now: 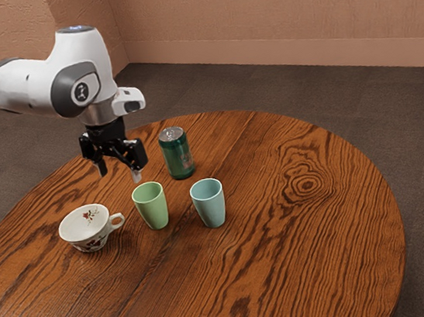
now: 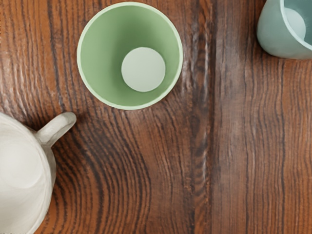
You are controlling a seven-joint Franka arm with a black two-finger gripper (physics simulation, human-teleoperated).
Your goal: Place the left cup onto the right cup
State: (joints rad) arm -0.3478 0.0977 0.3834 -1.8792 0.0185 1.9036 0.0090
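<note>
Claw [image 1: 120,170] spread wide, empty, hovering near green cup [image 1: 150,205]; blue cup [image 2: 287,27], teacup [image 2: 24,175] cropped in wrist view.

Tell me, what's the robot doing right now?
Gripper open, empty, hovering near green cup. Cup upright, apart from blue cup. White teacup close alongside.

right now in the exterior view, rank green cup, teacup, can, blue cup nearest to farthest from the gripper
1. green cup, just below the gripper
2. teacup, can: either side, too close to call
3. blue cup, exterior view's right
</note>
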